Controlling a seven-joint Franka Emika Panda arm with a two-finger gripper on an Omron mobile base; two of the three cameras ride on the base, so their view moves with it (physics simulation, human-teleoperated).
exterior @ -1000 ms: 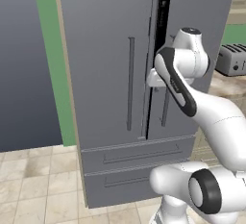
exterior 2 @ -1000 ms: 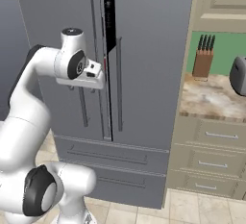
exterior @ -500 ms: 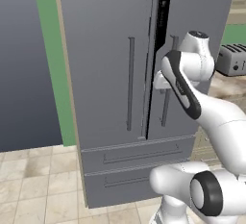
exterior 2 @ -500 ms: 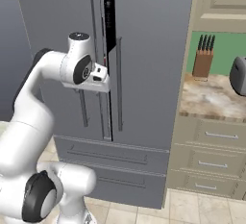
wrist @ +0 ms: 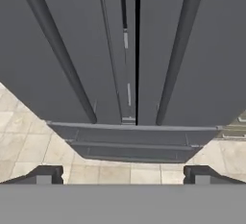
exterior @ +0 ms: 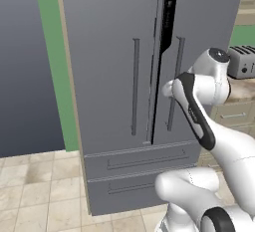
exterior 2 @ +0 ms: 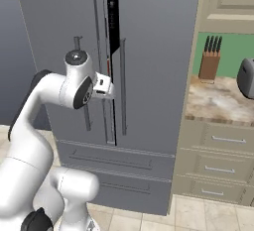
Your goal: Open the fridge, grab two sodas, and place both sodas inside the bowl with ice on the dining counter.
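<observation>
The tall grey fridge stands right in front of me, both its doors shut, with a dark strip at the seam. My gripper is open, with nothing between its fingertips, and faces the seam between the two long bar handles. From the side, the hand hangs at mid-door height close to the seam, between the left handle and the right handle. The sodas are hidden behind the doors. The bowl and the dining counter are out of view.
Right of the fridge is a cabinet counter with drawers, a knife block and a toaster. The fridge's lower drawers sit under the doors. A dark wall rises to the left over the tiled floor.
The arm has shifted right and a little lower, drawing the hand back, away from the doors. The gripper stays open. The fridge has not moved.
</observation>
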